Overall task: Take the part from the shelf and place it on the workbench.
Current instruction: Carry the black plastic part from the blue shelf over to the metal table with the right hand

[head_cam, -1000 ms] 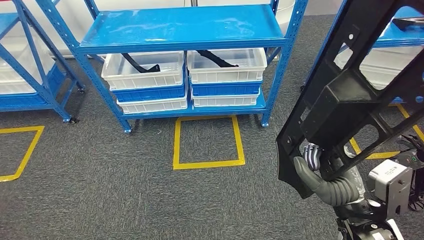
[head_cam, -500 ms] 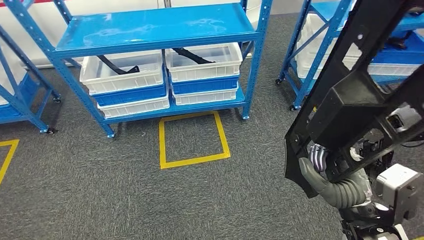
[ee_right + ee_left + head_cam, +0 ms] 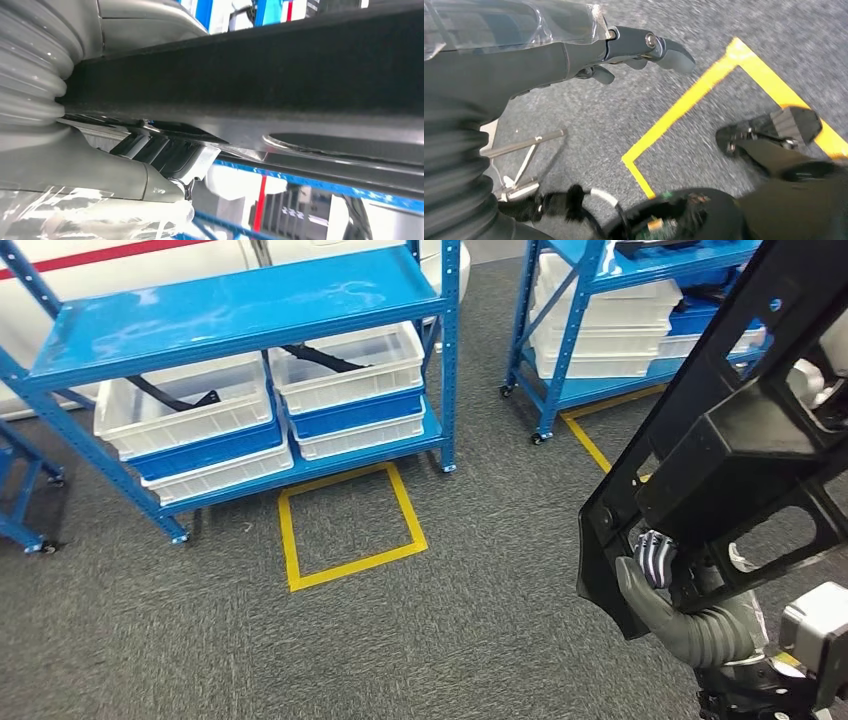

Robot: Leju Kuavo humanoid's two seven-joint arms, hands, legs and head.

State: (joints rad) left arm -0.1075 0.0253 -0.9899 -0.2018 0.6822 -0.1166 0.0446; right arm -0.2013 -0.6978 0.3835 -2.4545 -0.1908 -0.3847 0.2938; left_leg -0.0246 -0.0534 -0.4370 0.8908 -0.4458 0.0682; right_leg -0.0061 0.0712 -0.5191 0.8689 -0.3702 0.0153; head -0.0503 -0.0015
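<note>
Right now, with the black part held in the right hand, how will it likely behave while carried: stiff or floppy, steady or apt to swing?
The black part probably stays stiff: its ribbed, cut-out frame keeps straight edges with no sag. It may be light for its size, given the open holes. The right hand grips near its lower end, so the long upper span could lever and sway as the robot turns.

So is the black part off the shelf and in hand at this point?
Yes, off the shelf: the right hand grips the black part by its lower end, holding it tilted above the carpet.
</note>
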